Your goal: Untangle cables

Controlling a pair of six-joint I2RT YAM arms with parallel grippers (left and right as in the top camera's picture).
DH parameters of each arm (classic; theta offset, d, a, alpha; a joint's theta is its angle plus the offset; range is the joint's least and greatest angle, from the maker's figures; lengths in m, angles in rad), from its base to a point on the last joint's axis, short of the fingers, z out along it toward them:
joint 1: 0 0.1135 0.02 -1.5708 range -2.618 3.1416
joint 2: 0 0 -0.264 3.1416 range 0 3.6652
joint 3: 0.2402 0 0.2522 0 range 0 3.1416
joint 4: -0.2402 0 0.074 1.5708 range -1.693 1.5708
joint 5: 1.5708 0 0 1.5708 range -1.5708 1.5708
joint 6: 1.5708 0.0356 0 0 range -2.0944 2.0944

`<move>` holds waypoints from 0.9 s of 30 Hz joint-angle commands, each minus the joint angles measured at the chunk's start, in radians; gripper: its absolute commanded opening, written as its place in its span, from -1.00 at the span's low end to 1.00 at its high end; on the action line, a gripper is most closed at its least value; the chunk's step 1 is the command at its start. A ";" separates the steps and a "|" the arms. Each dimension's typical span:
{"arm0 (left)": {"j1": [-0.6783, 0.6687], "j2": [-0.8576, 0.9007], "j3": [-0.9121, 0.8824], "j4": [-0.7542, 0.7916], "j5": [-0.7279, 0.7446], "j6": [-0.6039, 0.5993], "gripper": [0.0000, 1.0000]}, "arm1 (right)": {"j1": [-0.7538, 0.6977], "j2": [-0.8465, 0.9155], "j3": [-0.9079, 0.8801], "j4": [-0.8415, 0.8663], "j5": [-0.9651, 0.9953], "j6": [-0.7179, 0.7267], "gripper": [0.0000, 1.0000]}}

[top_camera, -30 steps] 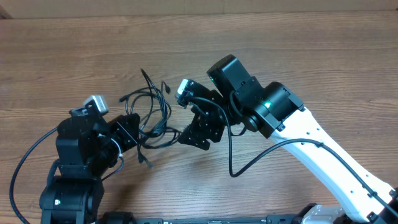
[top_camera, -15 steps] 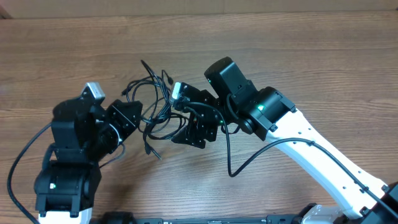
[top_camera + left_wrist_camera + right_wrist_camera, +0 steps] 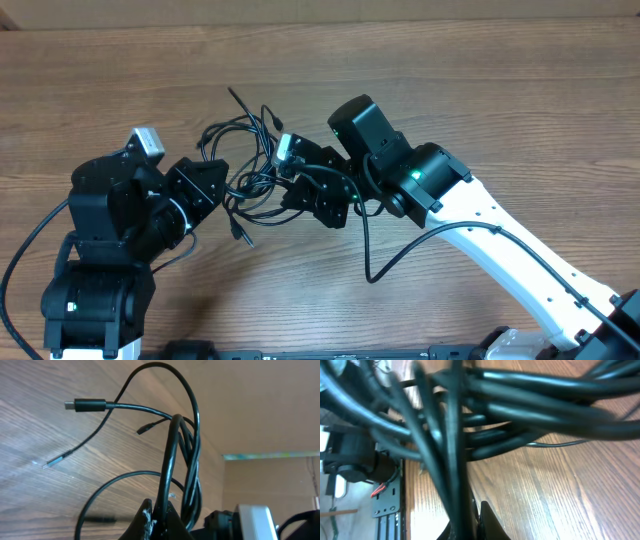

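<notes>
While both arms reach into the same knot, the cables [image 3: 248,165] hang as one tangled bundle at centre-left of the overhead frame, held up above the wooden counter [image 3: 480,90] between the two arms. Noted: the left pincer [image 3: 226,192] is closed, with one cord rising from between its tips in the left wrist view. The right pincer [image 3: 287,196] is also closed, and its wrist view shows a cord running down into the pinched tips with several more strands crossing just above. Loops overlap at the middle of the bundle, and which cord passes over which cannot be told. A few ends stick free: one toward the top of the overhead frame, one toward the bottom, and a flat plug [image 3: 85,406] at upper left of the left wrist view, lifted off the wood. Judgement: early to middle of the job. Both grips are in place, but no cord lies apart from the rest yet. Left to do: draw the strands apart, work the loops out, and lay each cord separately.
</notes>
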 commanded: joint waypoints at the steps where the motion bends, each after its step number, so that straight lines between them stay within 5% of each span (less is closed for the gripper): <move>1: 0.005 -0.003 0.029 -0.030 -0.053 0.046 -0.92 | -0.003 -0.023 -0.004 0.029 0.107 0.089 -0.92; 7: 0.005 0.018 0.028 -0.146 -0.167 0.053 -0.92 | -0.003 -0.033 -0.004 0.101 0.156 0.176 -0.92; 19: 0.005 0.141 0.028 -0.200 -0.168 0.090 -0.92 | -0.003 -0.107 -0.004 0.232 0.251 0.407 -0.92; 27: 0.005 0.207 0.028 -0.239 -0.166 0.101 -0.91 | -0.003 -0.167 -0.004 0.256 0.481 0.589 -0.92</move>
